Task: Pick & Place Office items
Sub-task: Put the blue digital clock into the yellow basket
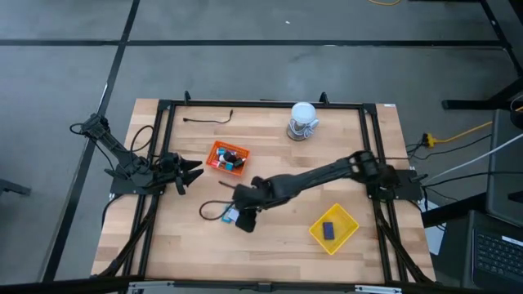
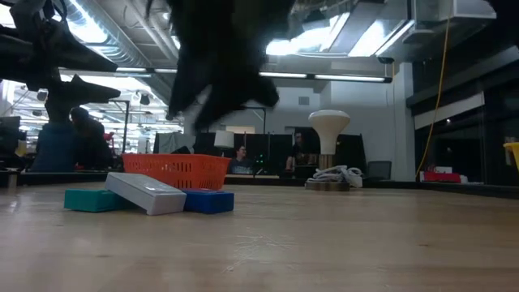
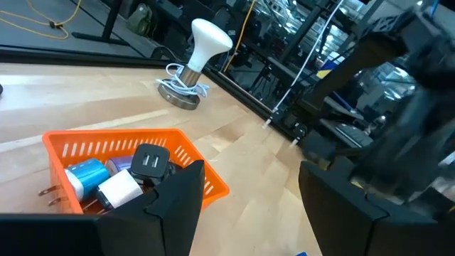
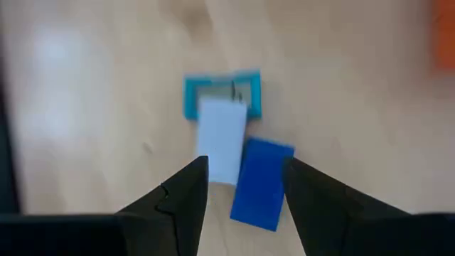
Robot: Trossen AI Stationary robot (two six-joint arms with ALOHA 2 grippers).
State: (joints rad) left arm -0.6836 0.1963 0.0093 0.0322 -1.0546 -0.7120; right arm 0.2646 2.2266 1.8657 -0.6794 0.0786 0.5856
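Three blocks: a teal block (image 4: pixel 222 91), a white block (image 4: pixel 222 140) and a blue block (image 4: pixel 262 183) are being seen clustered on the desk (image 1: pixel 278 237), touching, between the orange tray (image 1: pixel 228 157) and the yellow tray (image 1: pixel 333 228).
Right tool (image 4: pixel 244 186): it is being held above the cluster with its fingers spread and nothing between them, straddling the white and blue blocks.
Left tool (image 3: pixel 245 206): it is being kept parted and empty near the orange tray, waiting.
Long axes: the white and blue blocks are lying roughly parallel, side by side, the blue one slightly skewed; the teal block is lying crosswise at the white block's far end.
White block tilt: in the low view one end is being propped on the teal block, so its top face is sloping.
Risk, two at once: both parallel blocks are likely being bracketed by the fingers, so a double pick or a jam is being risked.
Risk, slip: the sloped white block is likely to be levered off or to scatter its neighbours.
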